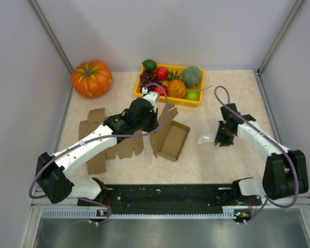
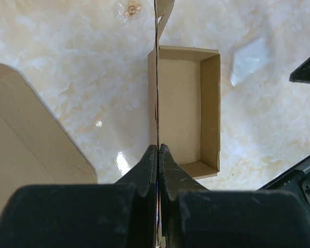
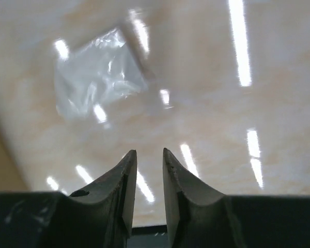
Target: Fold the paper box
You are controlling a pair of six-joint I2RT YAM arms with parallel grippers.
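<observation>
Left gripper (image 2: pixel 158 153) clamped tight on the raised flap (image 2: pixel 156 77) of the paper box (image 1: pixel 173 140), mid-fold.

Cardboard is seen edge-on between the closed fingers, so the flap is held upright along the tray's left long side. The box is found near the middle of the table (image 1: pixel 212 165), open side up. Its long axis runs from the far side toward the near edge, tilted a little to the left as it comes nearer. A flat cardboard sheet (image 1: pixel 95 129) is spread out to its left. The right gripper (image 3: pixel 147 155) is held over bare table near a clear plastic bag (image 3: pixel 98 88), fingers slightly apart with nothing between them. The step in hand is judged to be the side-flap fold. Next, the flap would need to be swung over and pressed down while the tray is steadied.
</observation>
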